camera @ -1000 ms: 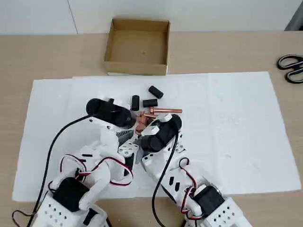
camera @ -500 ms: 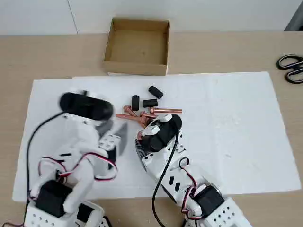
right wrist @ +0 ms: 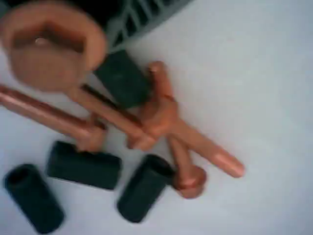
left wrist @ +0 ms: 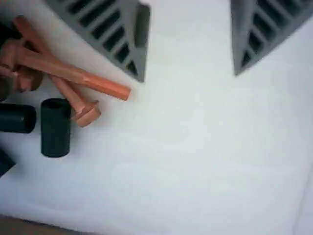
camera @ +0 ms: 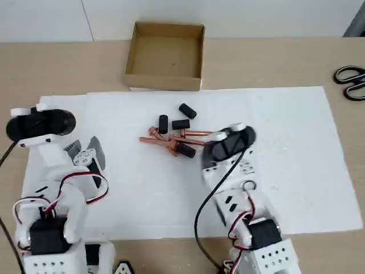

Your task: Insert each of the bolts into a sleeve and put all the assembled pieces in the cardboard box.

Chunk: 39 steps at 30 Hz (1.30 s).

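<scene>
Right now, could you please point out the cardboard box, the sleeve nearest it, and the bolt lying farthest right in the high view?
cardboard box [camera: 164, 83]: high view, on its near wall.
sleeve [camera: 187, 111]: high view, middle of its side.
bolt [camera: 198, 134]: high view, midway along its shaft.

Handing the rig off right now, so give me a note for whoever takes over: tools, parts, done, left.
Left tool: open, empty, over the paper, left of the parts.
Right tool: apparently holding a bolt, right of the parts.
Other bolts and four sleeves lie heaped mid-paper.
Done: no assembled piece evident; cardboard box empty.
Left: sleeve every bolt, box all.
</scene>
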### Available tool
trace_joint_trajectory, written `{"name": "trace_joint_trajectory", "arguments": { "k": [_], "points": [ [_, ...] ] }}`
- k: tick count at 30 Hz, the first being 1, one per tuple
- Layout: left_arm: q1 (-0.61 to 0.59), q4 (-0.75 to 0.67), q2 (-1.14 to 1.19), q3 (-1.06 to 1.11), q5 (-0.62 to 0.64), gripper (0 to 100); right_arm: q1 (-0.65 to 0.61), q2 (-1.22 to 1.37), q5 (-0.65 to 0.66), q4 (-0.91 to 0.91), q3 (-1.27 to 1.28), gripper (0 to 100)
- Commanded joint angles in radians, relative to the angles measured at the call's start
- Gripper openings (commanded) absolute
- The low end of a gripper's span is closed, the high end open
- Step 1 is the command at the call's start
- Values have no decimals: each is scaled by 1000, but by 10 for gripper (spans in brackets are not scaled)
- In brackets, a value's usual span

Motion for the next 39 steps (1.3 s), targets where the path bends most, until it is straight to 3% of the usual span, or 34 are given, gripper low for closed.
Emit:
{"name": "trace_joint_trajectory", "arguments": {
  "k": [1, 7, 22, 39],
  "points": [
    [-11, 2, -8, 27, -89, 112, 96, -5, 35, 35, -138, 4],
    [-11, 0, -8, 58, -140, 112, 119, 113, 37, 81, -393, 4],
    [-9, 0, -8, 56, -140, 112, 114, 1250, 34, -306, -1237, 4],
    [-9, 0, -8, 91, -141, 112, 12, 2066, 35, -363, -1975, 4]
  ]
}}
